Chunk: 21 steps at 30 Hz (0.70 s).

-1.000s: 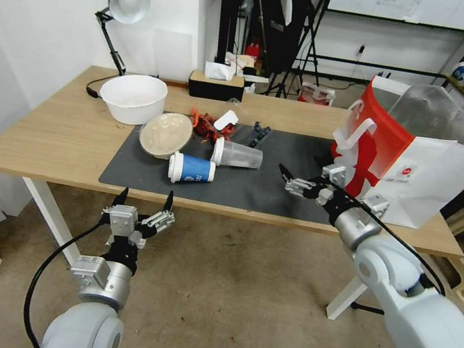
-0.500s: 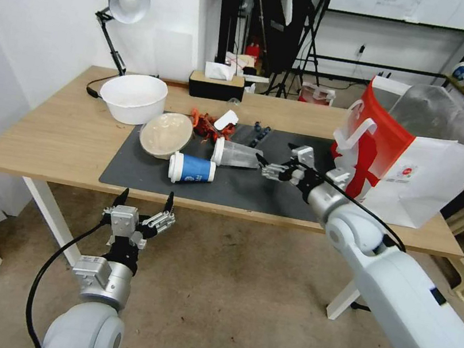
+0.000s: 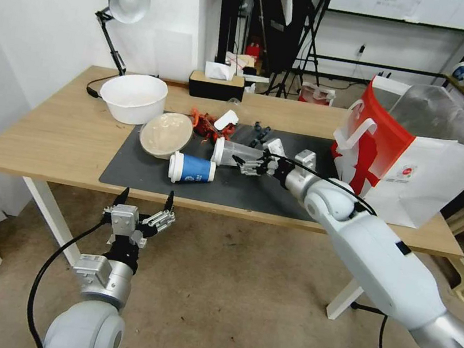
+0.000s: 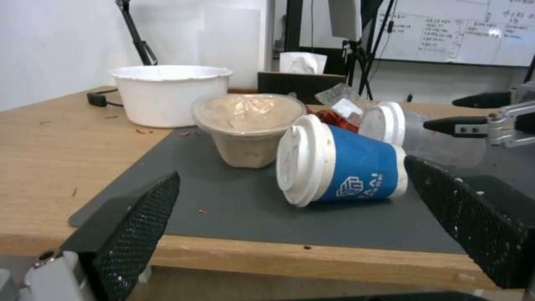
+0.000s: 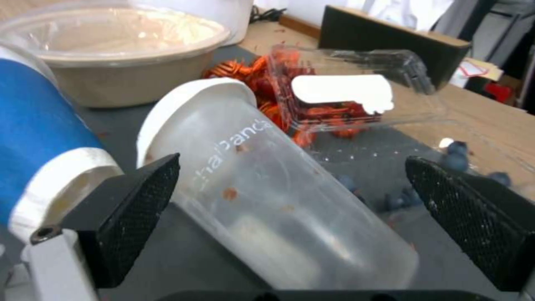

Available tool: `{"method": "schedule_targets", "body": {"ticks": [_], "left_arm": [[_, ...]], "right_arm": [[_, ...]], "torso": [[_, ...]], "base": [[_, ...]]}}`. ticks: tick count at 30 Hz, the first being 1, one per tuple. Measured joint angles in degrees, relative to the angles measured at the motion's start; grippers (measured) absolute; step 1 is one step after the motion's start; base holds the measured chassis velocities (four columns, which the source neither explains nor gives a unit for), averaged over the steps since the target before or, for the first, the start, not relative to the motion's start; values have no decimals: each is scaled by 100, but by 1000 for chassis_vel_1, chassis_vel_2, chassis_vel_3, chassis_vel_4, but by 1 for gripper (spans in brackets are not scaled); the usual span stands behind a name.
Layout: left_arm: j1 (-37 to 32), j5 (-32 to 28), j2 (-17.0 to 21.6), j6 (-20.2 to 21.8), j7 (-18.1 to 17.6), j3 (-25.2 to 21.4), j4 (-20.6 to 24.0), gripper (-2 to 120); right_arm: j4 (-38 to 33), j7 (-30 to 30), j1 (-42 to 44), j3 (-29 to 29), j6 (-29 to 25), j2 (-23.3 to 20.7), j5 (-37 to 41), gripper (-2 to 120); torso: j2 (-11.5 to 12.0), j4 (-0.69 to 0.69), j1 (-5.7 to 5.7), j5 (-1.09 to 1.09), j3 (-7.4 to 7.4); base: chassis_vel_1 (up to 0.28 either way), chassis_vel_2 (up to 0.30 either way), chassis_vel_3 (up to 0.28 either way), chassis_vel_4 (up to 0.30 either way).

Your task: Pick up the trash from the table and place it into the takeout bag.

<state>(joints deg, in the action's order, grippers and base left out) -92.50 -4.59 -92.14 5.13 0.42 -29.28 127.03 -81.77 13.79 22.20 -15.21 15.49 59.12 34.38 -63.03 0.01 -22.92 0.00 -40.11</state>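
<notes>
Step in hand: reach for the clear cup [image 3: 239, 155], lying on its side on the mat [image 3: 275, 195]. Right gripper [image 3: 249, 164] straddles its base, fingers wide, nothing held. Next: close, lift. Blue cup [image 3: 192, 168] crowds one side; clear run to the bag [image 3: 419, 167]. Left gripper [image 3: 143, 202] idles open below the table [image 3: 46, 134] edge.

Light-wood table [image 3: 45, 140] under grey mat [image 3: 252, 191]

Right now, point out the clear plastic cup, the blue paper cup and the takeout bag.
clear plastic cup [image 5: 278, 196], right wrist view, on its transparent side wall.
blue paper cup [image 4: 357, 169], left wrist view, on its blue sleeve.
takeout bag [image 3: 434, 181], head view, on its white front panel.
</notes>
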Motion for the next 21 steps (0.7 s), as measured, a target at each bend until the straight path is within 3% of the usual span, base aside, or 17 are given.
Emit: {"method": "schedule_targets", "body": {"ticks": [21], "left_arm": [[-50,16,0,-34,-7,23,46,100]], "right_arm": [[654,904,-524,-474,-53,-43,6,99]], "torso": [[0,-1,0,0,1]], "base": [[0,0,0,0]]}}
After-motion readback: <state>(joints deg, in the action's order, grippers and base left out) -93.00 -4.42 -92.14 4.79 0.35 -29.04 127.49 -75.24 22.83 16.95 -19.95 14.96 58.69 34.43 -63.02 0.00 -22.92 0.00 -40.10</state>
